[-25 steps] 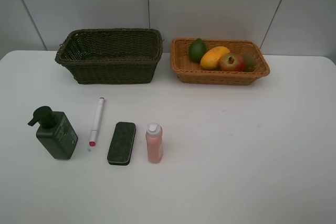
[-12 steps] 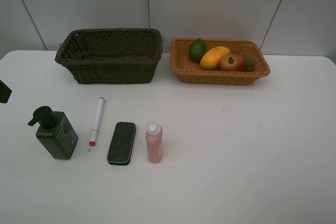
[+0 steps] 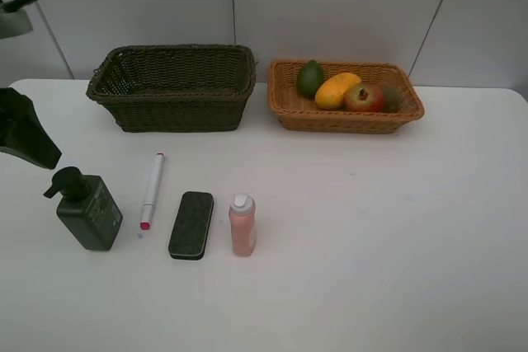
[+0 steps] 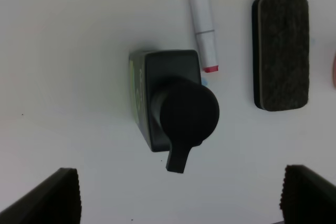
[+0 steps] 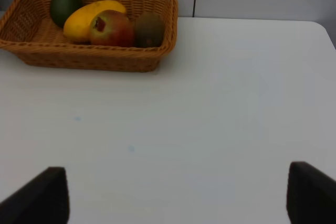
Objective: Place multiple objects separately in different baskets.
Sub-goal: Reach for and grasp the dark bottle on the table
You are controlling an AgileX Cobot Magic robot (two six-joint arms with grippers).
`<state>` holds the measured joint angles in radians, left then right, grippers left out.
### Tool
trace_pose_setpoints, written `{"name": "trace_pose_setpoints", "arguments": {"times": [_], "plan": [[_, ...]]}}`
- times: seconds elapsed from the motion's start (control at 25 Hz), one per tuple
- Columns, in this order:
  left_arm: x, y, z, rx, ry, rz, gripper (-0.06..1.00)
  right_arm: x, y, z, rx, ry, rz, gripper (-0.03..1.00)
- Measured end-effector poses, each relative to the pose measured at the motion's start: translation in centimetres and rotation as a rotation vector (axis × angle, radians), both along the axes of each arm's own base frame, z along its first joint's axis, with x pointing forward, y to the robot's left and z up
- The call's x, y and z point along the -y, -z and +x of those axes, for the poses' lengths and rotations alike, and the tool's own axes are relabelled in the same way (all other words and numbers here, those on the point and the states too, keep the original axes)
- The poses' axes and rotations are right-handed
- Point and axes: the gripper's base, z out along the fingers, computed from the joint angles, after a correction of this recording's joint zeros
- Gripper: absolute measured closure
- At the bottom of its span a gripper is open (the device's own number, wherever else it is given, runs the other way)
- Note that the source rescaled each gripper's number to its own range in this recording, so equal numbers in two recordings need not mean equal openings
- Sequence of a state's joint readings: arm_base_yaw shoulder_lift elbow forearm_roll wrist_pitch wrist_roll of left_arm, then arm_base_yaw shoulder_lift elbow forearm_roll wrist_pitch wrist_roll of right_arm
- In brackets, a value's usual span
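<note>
Left hand [image 4: 181,199] hangs wide open above the pump bottle [image 4: 173,98], which stands on the desk [image 3: 371,228] beside the marker [image 4: 202,24]. The step looks like fetching it for the dark basket [image 3: 173,109]. Next: descend, straddle, close. Right hand [image 5: 176,195] is open and idle.

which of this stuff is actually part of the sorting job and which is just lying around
Part of the job: dark basket, orange basket, avocado, mango, pomegranate, kiwi, pump bottle, marker, eraser pad, pink bottle.
Just there: white table, wall panels; no stray items visible.
</note>
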<state>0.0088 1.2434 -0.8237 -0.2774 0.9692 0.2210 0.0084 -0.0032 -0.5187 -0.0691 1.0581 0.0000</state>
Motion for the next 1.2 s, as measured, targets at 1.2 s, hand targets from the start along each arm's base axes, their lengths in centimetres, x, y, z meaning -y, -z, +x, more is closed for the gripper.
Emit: {"name": "trace_pose_setpoints", "arguments": {"times": [1.2], "plan": [[3.9,6.9,4.3,-0.078,0.035,0.151,-0.06,0.0,0.0,0.0,0.000,0.000,0.000,-0.03]]}}
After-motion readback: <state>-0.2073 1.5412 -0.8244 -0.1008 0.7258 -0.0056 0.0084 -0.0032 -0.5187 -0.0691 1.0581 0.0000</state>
